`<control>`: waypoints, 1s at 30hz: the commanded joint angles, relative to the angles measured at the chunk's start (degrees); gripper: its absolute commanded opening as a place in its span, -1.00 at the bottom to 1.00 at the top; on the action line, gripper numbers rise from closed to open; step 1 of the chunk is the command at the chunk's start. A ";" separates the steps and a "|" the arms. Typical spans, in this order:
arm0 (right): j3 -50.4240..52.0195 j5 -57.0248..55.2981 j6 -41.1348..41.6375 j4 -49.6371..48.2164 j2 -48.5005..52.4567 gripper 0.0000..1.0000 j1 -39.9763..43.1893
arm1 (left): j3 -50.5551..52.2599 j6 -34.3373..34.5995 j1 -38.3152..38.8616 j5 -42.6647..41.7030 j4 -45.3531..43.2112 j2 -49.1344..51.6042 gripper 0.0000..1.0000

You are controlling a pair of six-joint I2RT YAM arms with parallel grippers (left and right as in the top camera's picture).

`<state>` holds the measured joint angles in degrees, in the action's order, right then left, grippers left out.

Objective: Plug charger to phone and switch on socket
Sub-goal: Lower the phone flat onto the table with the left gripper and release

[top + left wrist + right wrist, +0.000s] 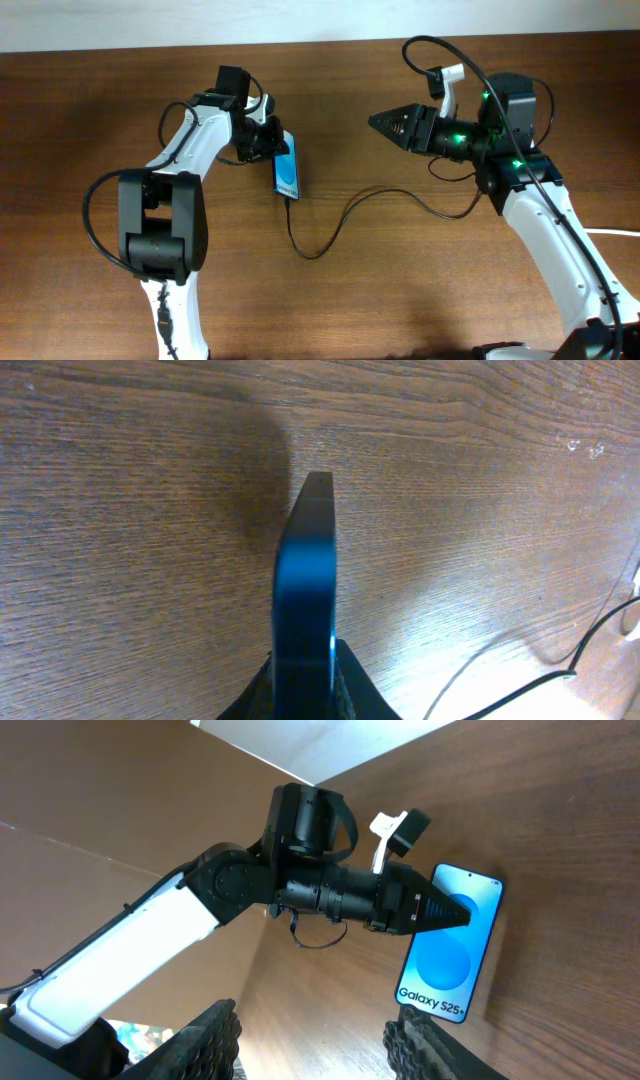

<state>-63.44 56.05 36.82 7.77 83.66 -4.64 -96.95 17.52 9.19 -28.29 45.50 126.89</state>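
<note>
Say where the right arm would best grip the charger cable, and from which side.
Probably on the charger just behind its plug end, by the near end of the phone. There the thin cable hangs above the table in a loose curve, so come straight down, fingers across it. The right gripper is open and free; the left gripper clamps the phone.

the phone has a bright blue screen with a darker blue circle and black lettering, in a black frame. the charger is black. the table is dark brown wood grain. my left arm and right arm are white with black joints; green lights glow on the right.
</note>
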 commanded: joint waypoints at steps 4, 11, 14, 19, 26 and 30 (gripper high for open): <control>-0.46 0.52 -1.05 0.00 0.09 0.05 0.17 | -0.57 -0.68 -0.20 0.74 0.13 -0.13 -0.65; -0.46 0.52 -1.05 0.00 0.09 0.05 0.17 | -0.57 -0.68 -0.20 1.55 0.28 -0.13 -0.40; -0.46 0.55 -1.05 0.00 0.09 0.05 0.17 | -0.57 -0.68 -0.20 2.12 0.31 -0.13 -0.17; -0.46 0.55 -1.05 0.00 0.09 0.05 0.17 | -0.57 -0.68 -0.20 2.89 0.55 -0.13 0.06; -0.46 0.55 -1.05 0.00 0.09 0.05 0.17 | -0.57 -0.70 -0.20 10.43 2.38 -0.13 0.15; -0.46 0.55 -1.05 0.00 0.09 0.05 0.17 | -0.57 -0.70 -0.20 11.87 2.36 -0.13 0.14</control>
<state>-63.44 56.05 36.77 7.75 83.66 -4.64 -97.06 17.52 9.23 -19.42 47.81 126.93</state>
